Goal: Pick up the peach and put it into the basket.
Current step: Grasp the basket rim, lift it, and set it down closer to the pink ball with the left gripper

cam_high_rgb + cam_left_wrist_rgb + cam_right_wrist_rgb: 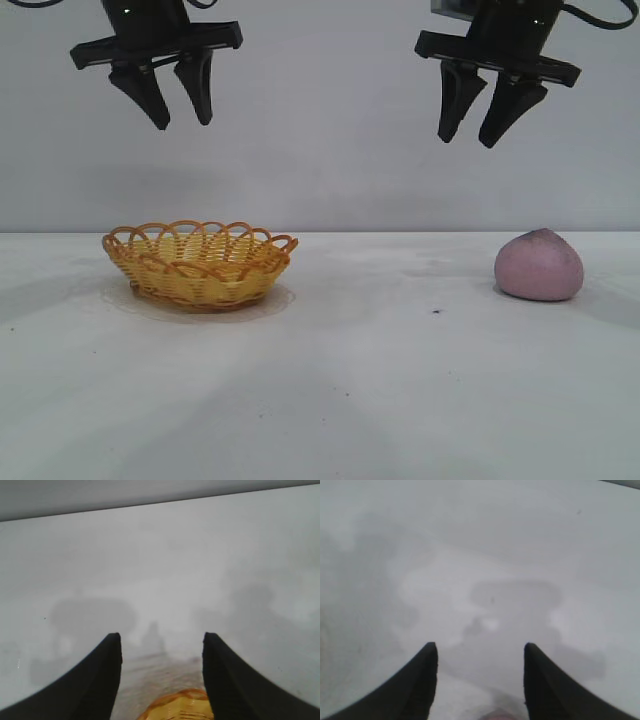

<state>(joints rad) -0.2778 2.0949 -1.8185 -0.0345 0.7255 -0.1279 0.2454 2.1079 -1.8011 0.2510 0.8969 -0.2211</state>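
Exterior view
Left gripper [178, 112]: hung high above the table, over the basket; its two black fingers were parted with a clear gap and held nothing.
Right gripper [478, 128]: hung high on the right side, above and a little to the left of the peach; fingers parted, nothing between them.
Peach [539, 266]: sat on the white table [360, 390] at the right, well apart from the basket, its small pointed tip up.
Basket [200, 264]: stood upright on the table at the left, with nothing visible inside it.

Left wrist view
Left gripper [161, 672]: both dark fingers [100, 680] showed with bare table in the gap, so the jaws stood open and gripped nothing.
Basket [181, 706]: only a bit of its yellow-orange looped rim showed between the fingers, far below them.

Right wrist view
Right gripper [480, 680]: fingers [544, 685] spread apart over the pale table, nothing in their hold.
Peach [496, 714]: a faint pink sliver showed at the picture's edge between the fingers, too little to tell more.
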